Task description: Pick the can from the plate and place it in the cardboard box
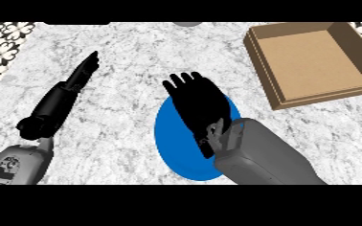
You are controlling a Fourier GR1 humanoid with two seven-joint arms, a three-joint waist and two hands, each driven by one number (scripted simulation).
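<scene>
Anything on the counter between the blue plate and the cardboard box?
Head view: only bare marble counter lies between the blue round plate and the open brown cardboard box.

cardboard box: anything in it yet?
Empty. The cardboard box shows only its bare brown floor; no can is visible anywhere. The right hand covers the blue plate.

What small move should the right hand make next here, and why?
Probably lower and curl its fingers, if the can is beneath. The right hand is spread flat over the blue plate, and no can shows, so it is likely hidden under the palm, though I cannot confirm that. The cardboard box sits open to the upper right. The left hand hovers above the counter.
</scene>
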